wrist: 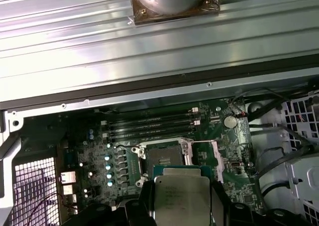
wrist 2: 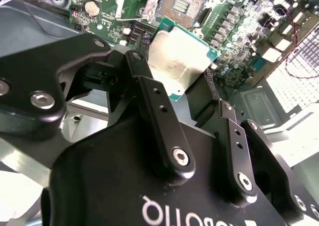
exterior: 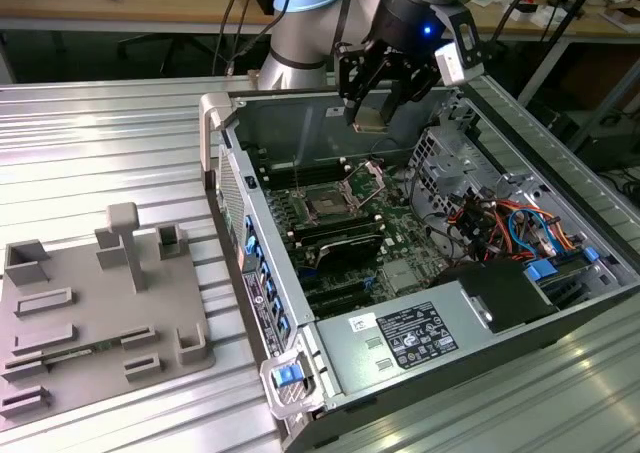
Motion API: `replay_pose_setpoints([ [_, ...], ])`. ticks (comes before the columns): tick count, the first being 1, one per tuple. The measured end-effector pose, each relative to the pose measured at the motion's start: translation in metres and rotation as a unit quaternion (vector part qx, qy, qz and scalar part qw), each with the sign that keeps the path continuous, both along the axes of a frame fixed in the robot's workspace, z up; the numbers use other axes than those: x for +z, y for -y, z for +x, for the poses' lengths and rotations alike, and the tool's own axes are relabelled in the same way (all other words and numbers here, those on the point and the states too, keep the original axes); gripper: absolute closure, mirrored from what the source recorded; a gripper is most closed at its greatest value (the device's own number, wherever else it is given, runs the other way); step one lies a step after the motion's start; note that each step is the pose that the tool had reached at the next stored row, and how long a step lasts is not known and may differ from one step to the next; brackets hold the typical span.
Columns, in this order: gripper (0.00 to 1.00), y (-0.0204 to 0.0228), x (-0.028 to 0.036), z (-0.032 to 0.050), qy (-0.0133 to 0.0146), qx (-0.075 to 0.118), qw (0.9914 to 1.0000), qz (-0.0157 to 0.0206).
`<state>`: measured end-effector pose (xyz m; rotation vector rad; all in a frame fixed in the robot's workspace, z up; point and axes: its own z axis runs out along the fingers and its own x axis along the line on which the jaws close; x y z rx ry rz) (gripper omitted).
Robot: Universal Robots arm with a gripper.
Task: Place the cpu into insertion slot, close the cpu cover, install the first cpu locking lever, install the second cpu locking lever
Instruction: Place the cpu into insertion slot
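Gripper (exterior: 372, 106): black, two-fingered, poised over the open computer case (exterior: 300, 123); fingers (wrist 2: 155, 106) drawn in narrow on opposite edges of the cpu (exterior: 369, 123). Cpu: flat square chip, silvery top, held in the air above the green board and apart from it, touching the fingers alone; seen in both wrist views (wrist 2: 179, 61) (wrist: 180, 196). Insertion slot (exterior: 328, 203): square socket, dark centre uncovered, silver rim, on the board below the chip. Cpu cover (exterior: 366, 181): thin silver frame, swung up, standing just beside the slot toward the exterior view's right. Memory slots (wrist: 149, 126): long, black, near the socket. Grey fixture block (exterior: 100, 313): on the ribbed metal table (exterior: 100, 143), exterior view's left, well apart from the case.
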<state>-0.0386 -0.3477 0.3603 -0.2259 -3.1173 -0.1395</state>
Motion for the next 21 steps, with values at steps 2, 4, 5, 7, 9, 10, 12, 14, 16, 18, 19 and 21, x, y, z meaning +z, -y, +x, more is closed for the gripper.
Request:
replay_pose_setpoints([
  [2,0.45,0.0,0.0,-0.0001,0.0,-0.001,1.0,0.0],
  [4,0.45,0.0,0.0,-0.0001,0.0,-0.001,1.0,0.0],
  [5,0.45,0.0,0.0,-0.0001,0.0,-0.001,1.0,0.0],
  [7,0.45,0.0,0.0,-0.0001,0.0,-0.001,1.0,0.0],
  [9,0.45,0.0,0.0,-0.0001,0.0,-0.001,1.0,0.0],
  [10,0.45,0.0,0.0,-0.0001,0.0001,-0.002,1.0,0.0],
  [12,0.45,0.0,-0.0001,-0.0001,0.0001,-0.016,0.99987,0.0],
  [14,0.45,0.0,-0.0004,-0.0001,0.0,-0.035,0.99939,-0.0001],
  [16,0.45,0.0,-0.0013,-0.0001,0.0,-0.066,0.99779,0.0],
  [18,0.45,0.0,-0.0018,-0.0001,0.0,-0.084,0.99644,0.0],
  [19,0.45,0.0,-0.0021,-0.0001,0.0,-0.096,0.99542,-0.0001],
  [21,0.45,0.0,-0.0024,-0.0001,0.0,-0.108,0.99416,-0.0001],
])
